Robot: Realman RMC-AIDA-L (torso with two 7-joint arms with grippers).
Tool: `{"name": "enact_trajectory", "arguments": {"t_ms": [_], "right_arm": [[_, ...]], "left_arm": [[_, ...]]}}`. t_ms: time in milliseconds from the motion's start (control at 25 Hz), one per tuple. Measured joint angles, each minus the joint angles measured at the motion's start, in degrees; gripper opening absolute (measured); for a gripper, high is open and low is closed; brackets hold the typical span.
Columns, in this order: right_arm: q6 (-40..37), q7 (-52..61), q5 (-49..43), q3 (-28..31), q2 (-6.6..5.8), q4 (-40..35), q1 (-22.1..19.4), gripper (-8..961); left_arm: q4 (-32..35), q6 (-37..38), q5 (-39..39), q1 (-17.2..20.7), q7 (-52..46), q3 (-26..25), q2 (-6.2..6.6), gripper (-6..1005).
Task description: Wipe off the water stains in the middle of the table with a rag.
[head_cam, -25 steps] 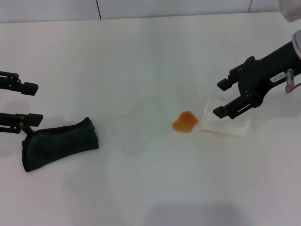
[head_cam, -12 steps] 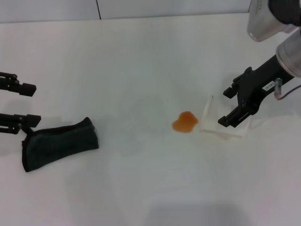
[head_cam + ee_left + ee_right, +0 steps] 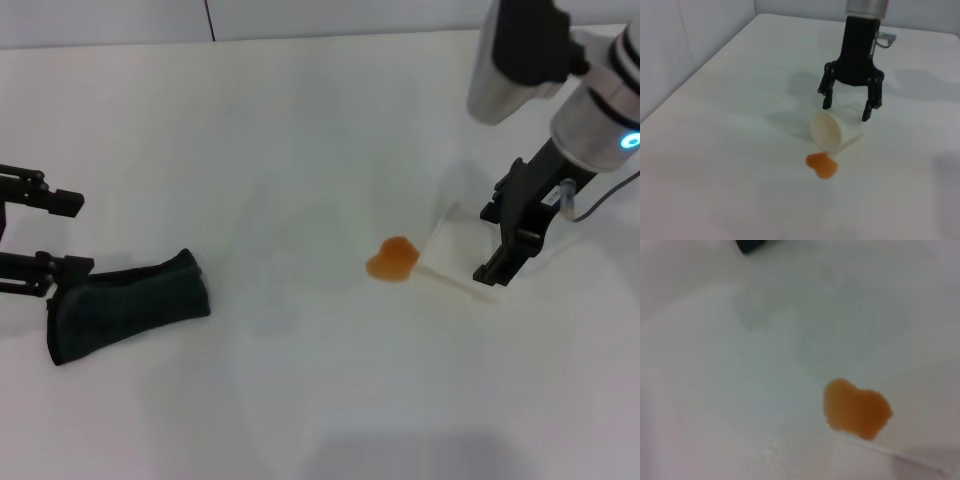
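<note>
The water stains (image 3: 393, 259) are a small orange blotch in the middle of the white table (image 3: 300, 120). They also show in the left wrist view (image 3: 822, 165) and the right wrist view (image 3: 856, 410). The rag (image 3: 130, 305), a dark green folded bundle, lies at the left. My left gripper (image 3: 75, 235) is open and empty at the far left, its lower finger just beside the rag's end. My right gripper (image 3: 486, 246) points down, open, straddling a white paper cup (image 3: 450, 250) lying on its side right of the stain. It also shows in the left wrist view (image 3: 846, 111) above the cup (image 3: 829, 132).
The cup's open mouth faces the stain, nearly touching it. The rag's corner (image 3: 750, 245) shows in the right wrist view. A wall seam runs along the table's far edge (image 3: 210, 20).
My right arm has swung upright, so its gripper now points down over the lying cup instead of reaching in from the right. The left gripper, rag and stain have hardly moved.
</note>
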Motion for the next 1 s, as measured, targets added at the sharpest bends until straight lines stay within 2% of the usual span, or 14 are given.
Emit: {"name": "enact_trajectory", "arguments": {"t_ms": [160,400,680,1000], "right_arm": [[2.3,2.5,-1.1,-4.2,0.10,0.5,0.3,860],[2.5,5.1,-2.0,-4.9,0.31,3.6,2.1,859],[5.0,6.2,-2.0,-8.0,0.58,4.2,2.0,857],[7.9,6.5,-2.0,-8.9,0.64,6.9,2.1,834]], "left_arm": [[0.0,0.0,0.0,0.0,0.3,0.6,-0.59,677],[-0.1,0.0,0.1,-0.2,0.3,1.2,-1.05,677],[-0.1,0.0,0.1,-0.3,0.4,1.3,-1.17,677],[-0.1,0.0,0.1,-0.3,0.4,1.4,-1.23,677]]}}
